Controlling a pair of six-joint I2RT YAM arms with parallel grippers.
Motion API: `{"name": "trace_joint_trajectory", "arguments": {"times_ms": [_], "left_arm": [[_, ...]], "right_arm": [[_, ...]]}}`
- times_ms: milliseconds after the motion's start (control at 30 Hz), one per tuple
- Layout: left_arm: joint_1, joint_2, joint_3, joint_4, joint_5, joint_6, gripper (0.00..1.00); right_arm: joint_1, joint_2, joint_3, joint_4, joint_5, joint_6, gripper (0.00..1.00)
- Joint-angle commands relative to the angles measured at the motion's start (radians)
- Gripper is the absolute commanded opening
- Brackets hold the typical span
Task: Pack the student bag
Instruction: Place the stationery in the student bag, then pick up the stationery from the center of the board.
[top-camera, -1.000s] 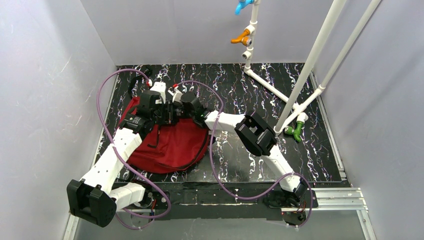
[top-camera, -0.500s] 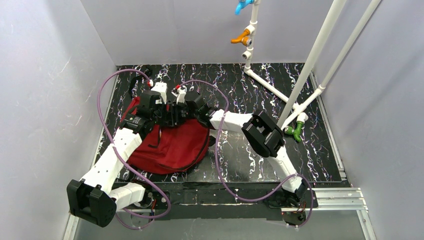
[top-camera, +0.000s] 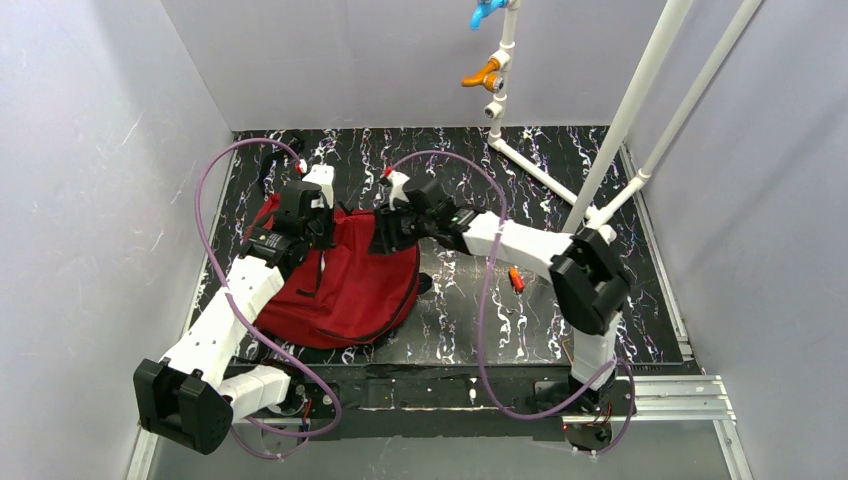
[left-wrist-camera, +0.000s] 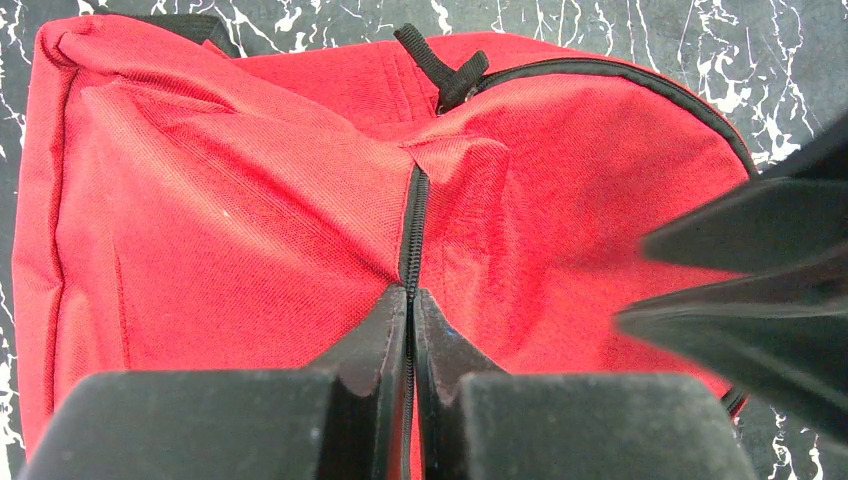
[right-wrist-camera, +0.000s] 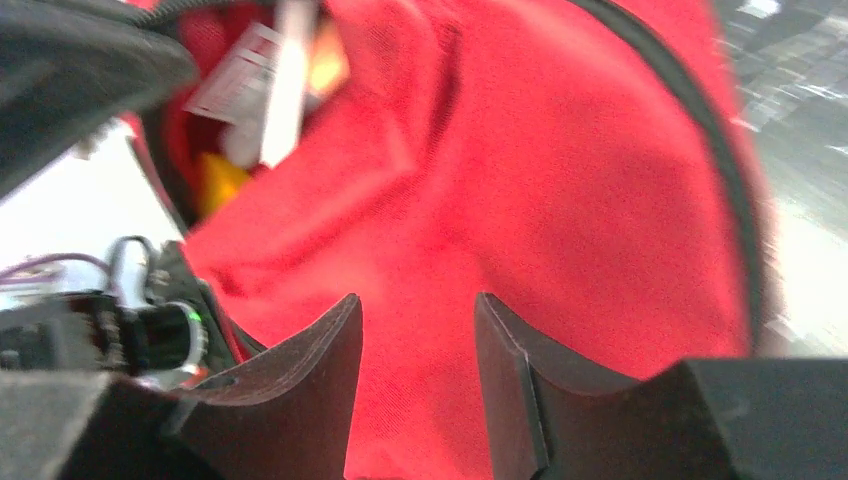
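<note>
Left gripper (left-wrist-camera: 410, 300) is clamped on the student bag's (left-wrist-camera: 230, 200) zip (left-wrist-camera: 412, 225), apparently bracing it for packing; right gripper (right-wrist-camera: 413, 312), parted and empty at the bag's 2 o'clock, should next grip the small red-orange item on the table.

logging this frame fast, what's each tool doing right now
left tool: closed, pinching the red backpack at its zip line.
right tool: open, holding nothing, with red fabric just beyond the gap.

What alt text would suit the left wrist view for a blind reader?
The left gripper pinches shut on the black zip of the red student bag, which fills the view. A blurred dark shape intrudes at right; marbled table behind.
</note>
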Motion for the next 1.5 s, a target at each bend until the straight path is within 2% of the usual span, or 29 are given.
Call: {"name": "trace_joint_trajectory", "arguments": {"times_ms": [0, 133, 233, 433, 500, 733, 900, 1233, 1467], "left_arm": [[-0.012, -0.015, 0.02, -0.001, 0.035, -0.006, 0.0], [-0.012, -0.015, 0.021, -0.001, 0.046, -0.008, 0.0], [-0.012, -0.013, 0.024, -0.001, 0.058, -0.01, 0.0], [-0.012, -0.009, 0.024, -0.001, 0.063, -0.011, 0.0], [-0.012, -0.011, 0.023, -0.001, 0.06, -0.01, 0.0], [-0.013, -0.013, 0.021, -0.002, 0.048, -0.009, 0.0], [-0.015, -0.013, 0.021, -0.003, 0.047, -0.009, 0.0], [-0.016, -0.011, 0.021, -0.004, 0.048, -0.007, 0.0], [-0.016, -0.01, 0.023, -0.004, 0.052, -0.008, 0.0]], "right_arm": [[-0.05, -0.146, -0.066, -0.36, 0.246, -0.227, 0.55], [-0.06, -0.238, -0.142, -0.596, 0.642, -0.306, 0.63], [-0.076, -0.271, -0.188, -0.732, 0.888, -0.274, 0.68], [-0.111, -0.274, -0.202, -0.889, 1.031, -0.15, 0.72], [-0.126, -0.273, -0.217, -0.871, 0.996, -0.154, 0.76], [-0.251, -0.28, -0.31, -0.721, 0.703, -0.205, 0.76], [-0.296, -0.262, -0.361, -0.681, 0.667, -0.212, 0.71], [-0.304, -0.235, -0.393, -0.627, 0.523, -0.222, 0.43], [-0.303, -0.226, -0.377, -0.592, 0.393, -0.226, 0.19]]}}
